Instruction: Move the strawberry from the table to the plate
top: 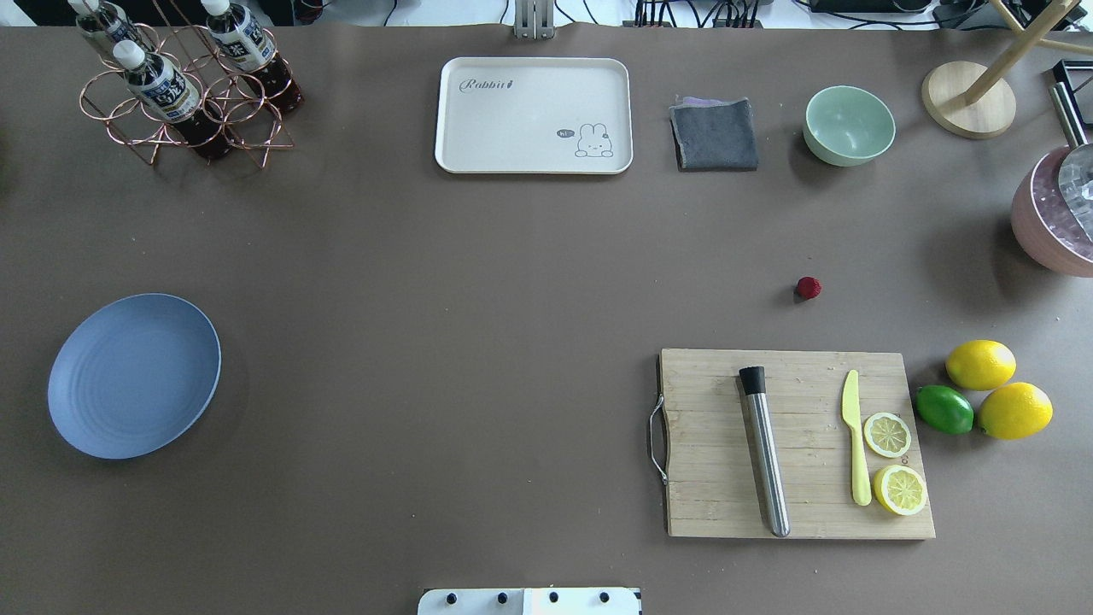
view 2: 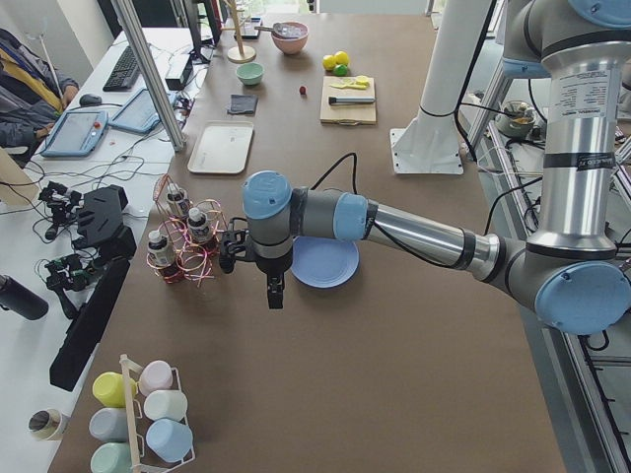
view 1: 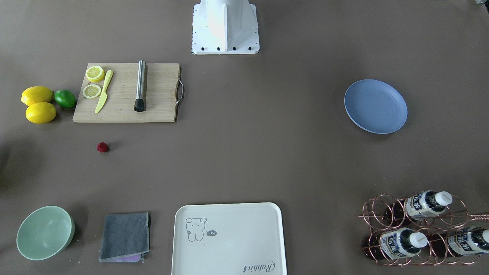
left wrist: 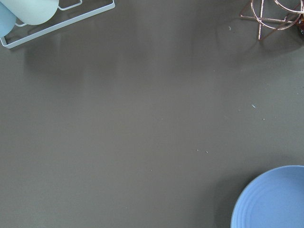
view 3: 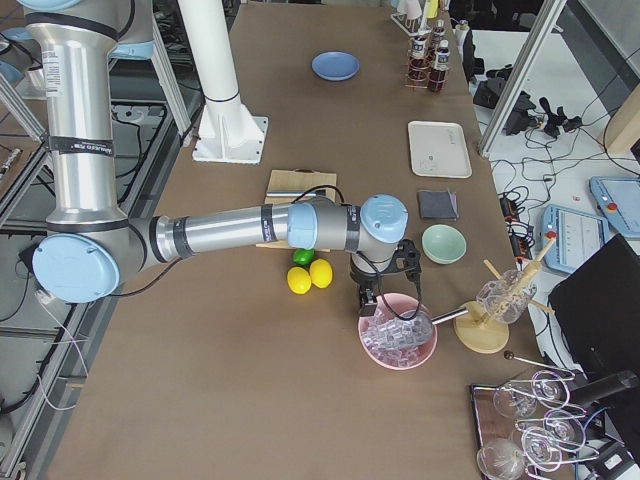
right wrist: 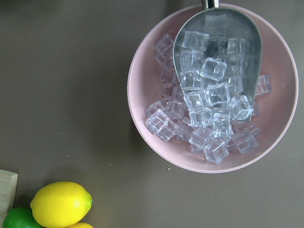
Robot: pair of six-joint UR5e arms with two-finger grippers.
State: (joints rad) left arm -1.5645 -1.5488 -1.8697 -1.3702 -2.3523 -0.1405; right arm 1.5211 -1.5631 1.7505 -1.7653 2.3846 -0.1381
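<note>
On the grey-brown table [view 1: 244, 152], right-arm half, we enter the following.

1. Strawberry [view 1: 102, 147]: small, dark red, bumpy. It lies alone on the bare surface just off the long edge of the wooden cutting board [view 1: 162, 95] that faces away from the robot, and touches nothing.
2. Plate [view 1: 375, 106]: round, shallow, blue-lavender. It sits on the left-arm half, well apart from the strawberry.
3. Left gripper [view 2: 274, 294]: seen only from the table's end. It points down above the table between the plate and the copper wire rack [view 1: 382, 219]. We cannot tell whether its fingers are apart or together.
4. Right gripper [view 3: 367, 303]: seen only from the other end. It hangs at the near rim of a pink bowl [right wrist: 283, 71] of ice cubes with a metal scoop [right wrist: 218, 42] in it. We cannot tell its finger state either. It is well apart from the strawberry.
5. On the board: a steel muddler [view 1: 140, 86], a yellow plastic knife [view 1: 104, 91] and two lemon halves [view 1: 94, 73].
6. Beside the board: two whole lemons [view 1: 37, 95] and a lime [view 1: 65, 98], bunched together.
7. Along the operators' edge: a mint-green bowl [view 1: 44, 232], a folded grey cloth [view 1: 125, 236] and a cream tray [view 1: 228, 252] with a cartoon print.
8. In the rack: three bottles [view 1: 424, 204] with white caps.
</note>
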